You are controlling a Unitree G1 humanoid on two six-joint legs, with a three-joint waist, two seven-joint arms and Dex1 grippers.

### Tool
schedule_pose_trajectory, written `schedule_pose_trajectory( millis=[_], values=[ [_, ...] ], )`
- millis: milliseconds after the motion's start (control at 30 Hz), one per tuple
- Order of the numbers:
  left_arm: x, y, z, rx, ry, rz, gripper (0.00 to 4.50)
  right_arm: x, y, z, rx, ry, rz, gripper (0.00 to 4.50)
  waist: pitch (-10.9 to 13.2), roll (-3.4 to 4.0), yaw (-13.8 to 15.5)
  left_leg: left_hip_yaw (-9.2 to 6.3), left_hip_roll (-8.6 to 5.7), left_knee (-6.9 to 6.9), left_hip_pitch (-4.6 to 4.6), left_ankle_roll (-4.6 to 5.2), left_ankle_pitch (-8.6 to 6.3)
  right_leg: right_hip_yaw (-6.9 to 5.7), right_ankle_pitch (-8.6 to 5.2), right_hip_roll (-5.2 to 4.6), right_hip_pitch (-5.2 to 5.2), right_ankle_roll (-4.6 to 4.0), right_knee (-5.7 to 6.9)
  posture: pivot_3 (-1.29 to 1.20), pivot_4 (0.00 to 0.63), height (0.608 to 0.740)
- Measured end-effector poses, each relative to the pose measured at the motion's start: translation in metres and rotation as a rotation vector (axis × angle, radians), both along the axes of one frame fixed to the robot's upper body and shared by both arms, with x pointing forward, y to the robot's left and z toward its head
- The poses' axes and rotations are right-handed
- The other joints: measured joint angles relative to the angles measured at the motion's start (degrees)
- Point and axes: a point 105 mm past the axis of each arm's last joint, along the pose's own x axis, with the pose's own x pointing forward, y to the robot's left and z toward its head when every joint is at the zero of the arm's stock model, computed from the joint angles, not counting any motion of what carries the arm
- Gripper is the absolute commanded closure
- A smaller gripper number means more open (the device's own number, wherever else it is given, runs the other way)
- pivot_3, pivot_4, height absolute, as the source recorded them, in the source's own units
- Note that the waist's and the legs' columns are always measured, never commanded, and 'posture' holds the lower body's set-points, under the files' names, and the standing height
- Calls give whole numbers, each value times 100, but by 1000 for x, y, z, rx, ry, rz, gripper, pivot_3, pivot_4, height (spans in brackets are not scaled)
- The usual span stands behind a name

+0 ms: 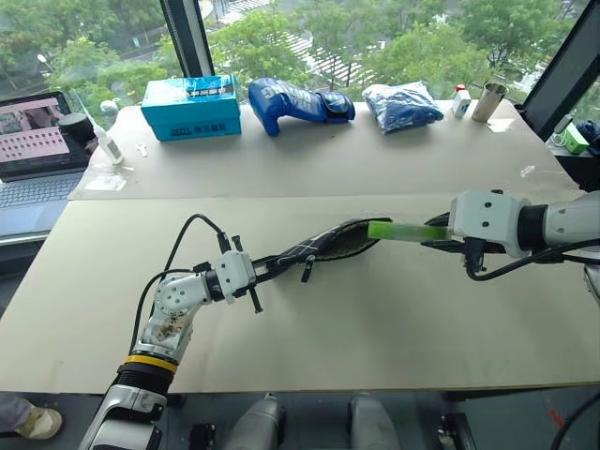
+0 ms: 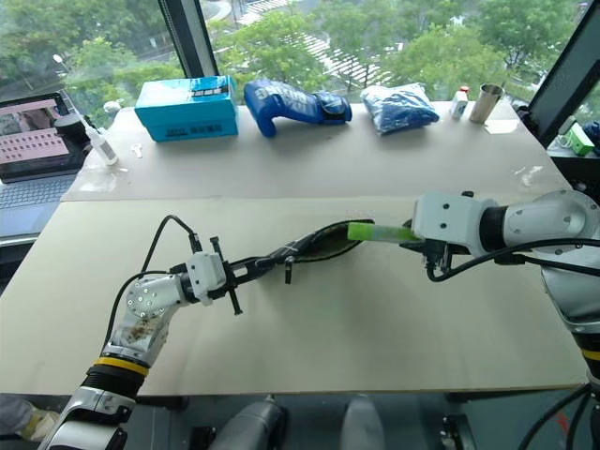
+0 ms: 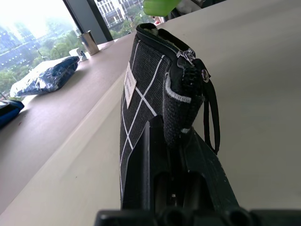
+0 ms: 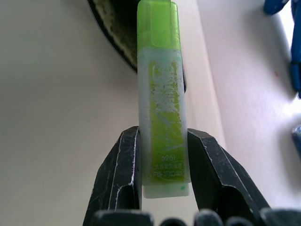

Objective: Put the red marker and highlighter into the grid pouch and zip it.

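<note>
With the left gripper point(image 1: 265, 273) clamped on the end of the grid pouch point(image 1: 328, 242), lifted off the bench point(image 1: 375, 328), the right gripper point(image 4: 162, 160), jaws gripping the highlighter point(image 1: 405, 231), should probably aim its cap squarely into the open mouth before releasing.

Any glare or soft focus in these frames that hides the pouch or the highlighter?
Left wrist view: window top left blown out, grid pouch sharp, green blob at top blurred. Right wrist view: highlighter crisp, blue things at the edge soft. Eye views: even daylight.
</note>
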Motion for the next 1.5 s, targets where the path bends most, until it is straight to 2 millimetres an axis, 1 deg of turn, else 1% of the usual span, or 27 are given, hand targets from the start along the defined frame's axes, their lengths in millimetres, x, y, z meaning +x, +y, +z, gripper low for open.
schedule_pose_trajectory(
  millis=[67, 167, 300, 400, 500, 567, 667, 800, 833, 867, 900, 933, 967, 1000, 1033, 1067, 1133, 1300, 1333, 1400, 1433, 1500],
  values=[
    [0, 0, 0, 1, -1, -2, 4500, 3, 2, -4, -6, -5, -3, 3483, 0, 0, -21, 2, 2, -1, 4, 0, 0, 0, 0, 2, 0, 0, 2, 0, 150, 740],
    [0, -1, 1, 5, -2, -10, 4500, 9, 15, -10, 5, -19, 19, 3483, 0, 0, -15, 5, 2, -2, 2, -1, 1, 0, 0, 0, -2, 0, 2, 0, 150, 740],
    [-1, -1, 0, 10, -1, -16, 4500, 11, 25, -13, -12, -20, 49, 3483, 0, 0, 2, 5, -2, 2, -2, -2, 1, 0, 0, -5, -1, 0, -3, 0, 150, 740],
    [-1, -1, 0, 11, -2, -17, 4500, 11, 36, -20, -38, -10, 93, 3483, 0, 0, 1, 5, -1, 2, -1, -1, 1, -1, 0, -4, -1, 0, -2, 0, 150, 740],
    [-1, -2, 1, 10, -3, -19, 4500, 11, 55, -31, -86, -10, 171, 3483, 0, 0, -8, 5, 0, 1, 0, -2, 1, -1, 0, -3, -3, 0, 0, 0, 150, 740],
    [-1, -2, 1, 10, -2, -21, 4500, 11, 68, -34, -125, -33, 224, 3483, 0, 0, -25, 5, 1, 1, 0, -3, 2, 0, 0, -2, -5, 0, 2, 0, 150, 740],
    [-1, -4, -1, 12, 4, -28, 4500, 14, 91, -32, -169, -91, 308, 3483, 0, 0, -17, 5, 0, 1, -1, -5, 3, -1, 0, -2, -6, 0, 4, 0, 150, 740],
    [0, -2, -3, 14, 13, -22, 4500, 23, 107, -31, -201, -138, 353, 3483, 0, -1, -10, 4, -1, 3, 0, -6, 3, -1, 0, -2, -4, 0, 2, 0, 150, 740],
    [1, -1, -3, 13, 11, -20, 4500, 25, 110, -32, -197, -141, 358, 2482, 0, -1, -10, 4, -1, 3, -1, -6, 3, -1, 0, -2, -5, 0, 3, 0, 150, 740],
    [1, -1, -2, 13, 11, -20, 4500, 25, 115, -33, -181, -139, 369, 2283, 0, -1, -6, 3, -1, 3, 0, -6, 3, -1, 0, -2, -5, 0, 4, 0, 150, 740],
    [1, -3, -2, 10, 9, -22, 4500, 23, 124, -34, -145, -137, 391, 1993, 0, -1, -12, 3, 0, 3, 0, -6, 3, -1, 1, -1, -6, -1, 3, 0, 150, 740],
    [1, -5, 0, 8, 5, -28, 4500, 21, 130, -35, -125, -131, 408, 1560, 0, -1, -12, 2, 0, 3, -2, -7, 4, 0, 1, -2, -9, -1, 5, 0, 150, 740],
    [2, -6, 1, 7, -1, -32, 4500, 21, 131, -35, -119, -123, 410, 1284, 0, -1, -4, 1, -1, 4, -5, -8, 4, -1, 1, -3, -9, -1, 6, 0, 150, 740],
    [2, -6, 2, 7, -4, -33, 4500, 22, 128, -36, -116, -109, 396, 871, 0, -1, 4, 0, -2, 5, -4, -8, 4, -1, 1, -3, -7, -1, 5, 0, 150, 740],
    [2, -6, 2, 7, -5, -33, 4500, 23, 123, -35, -112, -92, 369, 669, 0, -1, 9, 0, -4, 5, -4, -8, 4, -1, 1, -5, -5, -1, 4, 0, 150, 740],
    [2, -6, 2, 7, -5, -33, 4500, 25, 116, -34, -95, -70, 335, 669, 0, -1, 11, -1, -4, 6, -5, -8, 4, -1, 1, -5, -5, -1, 3, 0, 150, 740],
    [2, -6, 2, 8, -5, -32, 4500, 31, 100, -24, -4, -36, 241, 669, 0, -1, 5, -1, -4, 5, -4, -7, 4, 0, 2, -5, -6, -2, 3, 0, 150, 740],
    [2, -6, 3, 7, -6, -33, 4500, 37, 61, 16, 233, -27, 86, 669, 0, -1, -5, 0, -1, 0, -2, -6, 4, 0, 2, -2, -7, -2, 4, 0, 150, 740],
    [2, -7, 3, 7, -6, -34, 4500, 35, 46, 23, 283, -14, 51, 669, 0, -1, 0, 0, -1, 0, -2, -5, 2, -1, 2, -3, -6, -3, 3, 0, 150, 740],
    [2, -7, 3, 7, -8, -35, 4500, 27, 27, 22, 373, 54, 1, 669, 0, -1, 30, -1, 0, 0, -2, -2, 1, -5, 2, -3, 0, -2, 0, 0, 150, 740],
    [2, -6, 2, 9, -8, -32, 4500, 18, 16, 14, 443, 138, -30, 669, 0, -1, 44, 0, 0, 1, -2, 0, 0, -4, 2, -4, 1, -3, -1, 0, 150, 740],
    [2, -5, 2, 11, -8, -31, 4500, 9, 12, -4, 500, 257, -55, 669, 0, -1, 33, 5, -1, 1, -1, 1, -1, 2, 2, -7, -3, -3, -1, 0, 150, 740]
  ],
)
